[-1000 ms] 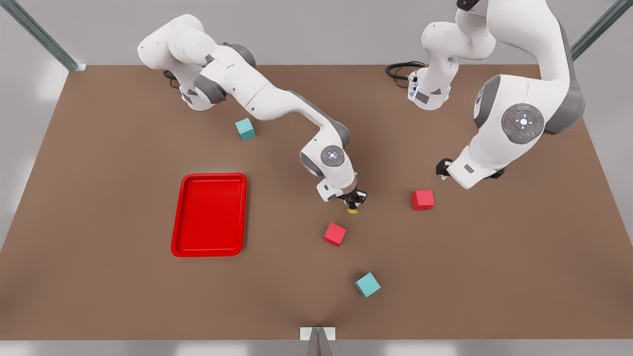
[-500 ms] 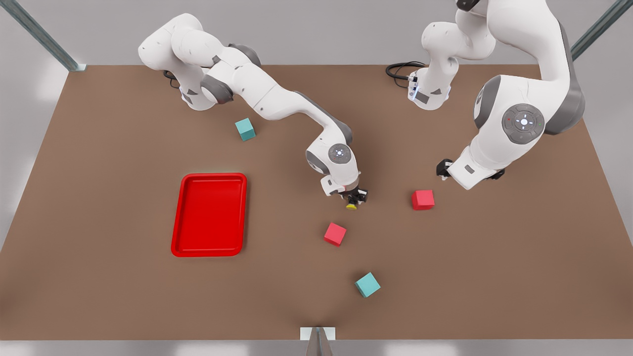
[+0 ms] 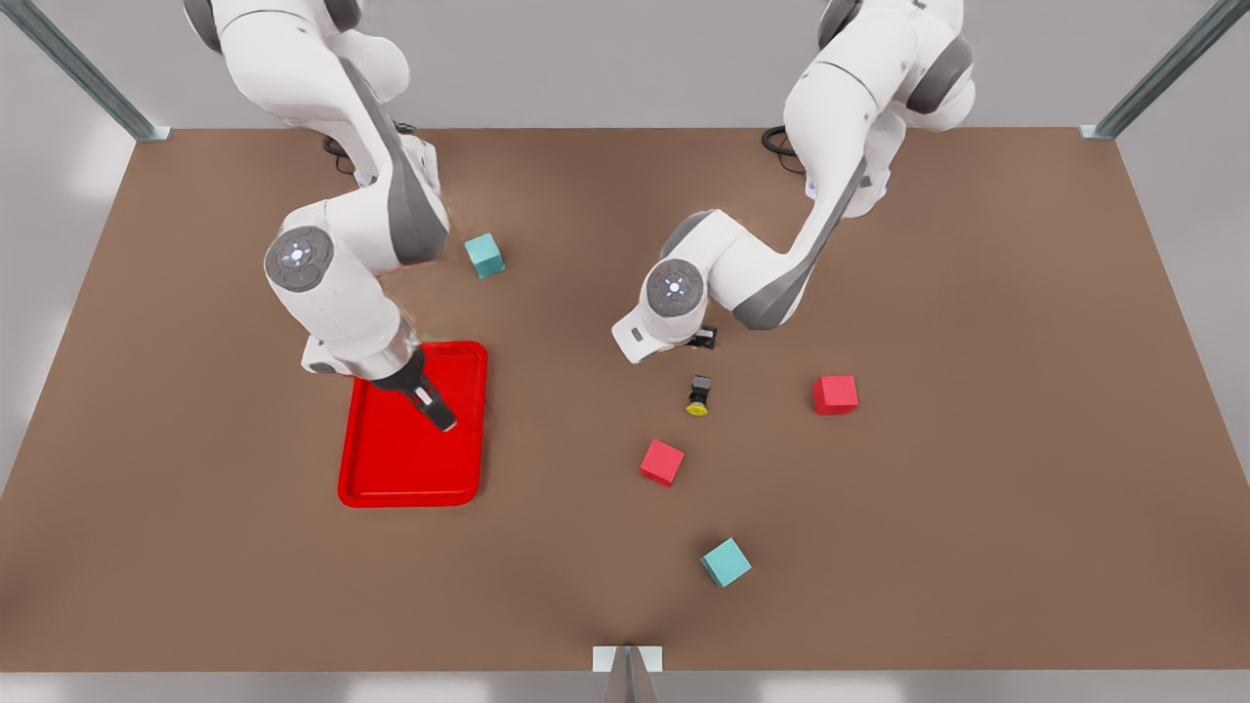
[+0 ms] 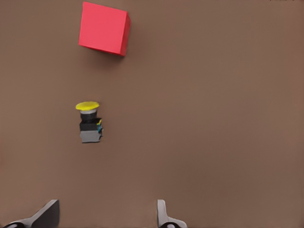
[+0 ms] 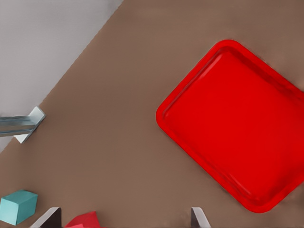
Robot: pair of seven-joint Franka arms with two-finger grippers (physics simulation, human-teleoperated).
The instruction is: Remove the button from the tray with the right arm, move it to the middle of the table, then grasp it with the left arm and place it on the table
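A flat, matte brown table (image 3: 977,508) fills the scene, with a grey wall behind it and metal posts at its far corners. Nearest the front edge sits one of two teal cubes (image 3: 726,562), tilted on its footprint. Just beyond it is one of two red cubes (image 3: 662,462), also turned at an angle. To the front view's left lies the single tray (image 3: 391,478), a shallow, glossy red rectangle with rounded corners and a raised rim. The right gripper (image 3: 439,418) hangs over the tray's far right part, and in the right wrist view its two fingers (image 5: 197,217) stand wide apart, holding nothing. Near the middle of the table the one button (image 3: 698,393) lies on its side on the bare surface, its yellow dome cap pointing toward the front edge and its boxy grey-black base pointing away. The second red cube (image 3: 836,394) sits well apart from it, toward the front view's right. Just behind the button hovers the left gripper (image 4: 104,221), its fingers spread and empty. Farther back, the second teal cube (image 3: 484,255) rests near the right arm. Both white, grey-jointed arms rise from the far edge.
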